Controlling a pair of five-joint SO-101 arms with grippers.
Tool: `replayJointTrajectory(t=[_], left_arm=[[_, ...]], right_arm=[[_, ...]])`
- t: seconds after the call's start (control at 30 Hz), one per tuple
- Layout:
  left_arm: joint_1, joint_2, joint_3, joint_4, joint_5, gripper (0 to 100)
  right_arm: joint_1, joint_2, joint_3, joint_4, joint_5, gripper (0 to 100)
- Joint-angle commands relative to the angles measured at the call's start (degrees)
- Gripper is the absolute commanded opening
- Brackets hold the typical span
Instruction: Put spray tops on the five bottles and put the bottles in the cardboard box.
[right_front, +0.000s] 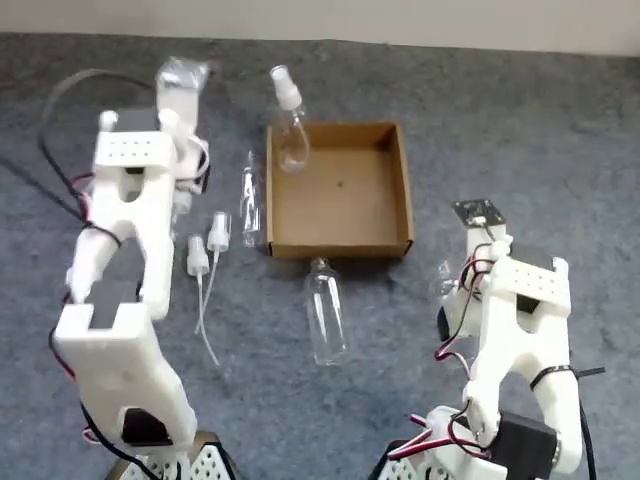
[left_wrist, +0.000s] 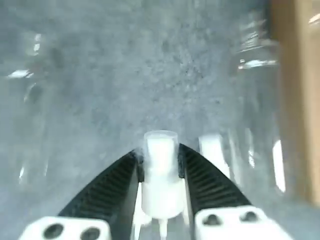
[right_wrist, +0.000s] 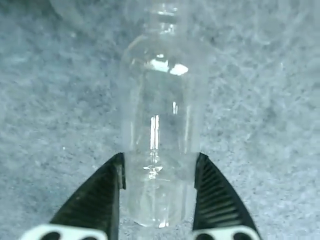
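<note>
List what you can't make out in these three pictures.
- High view: the right arm covers most of the bottle in the right gripper.
- Left wrist view: the frame edge cuts off the spray top in the left gripper, hiding most of its tube.
- Left wrist view: bottles by the cardboard box blur together.
- High view: clear object behind the left arm, bottle or wrapper unclear.

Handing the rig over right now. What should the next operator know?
Left gripper: shut on a spray top.
Right gripper: shut on a bare bottle.
Done: one capped bottle, lying at the far corner of the box.
A second bottle lies left of the box, a third bottle in front; two loose tops near the left arm.
Left: cap the rest, box all five.
</note>
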Motion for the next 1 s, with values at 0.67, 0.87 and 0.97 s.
replayJointTrajectory(t=[0.67,0.87,0.97], left_arm=[[9.98,-49.98,49.71,-6.24,3.08,1],[9.98,-52.62,58.07,-12.66,2.9,1],[9.98,-52.62,59.47,-14.59,2.9,1]], right_arm=[[11.56,20.18,-24.13,-0.48,6.33,15.6],[8.57,20.26,-26.95,4.09,5.1,31.8],[5.85,20.62,-31.78,6.37,4.48,31.7]])
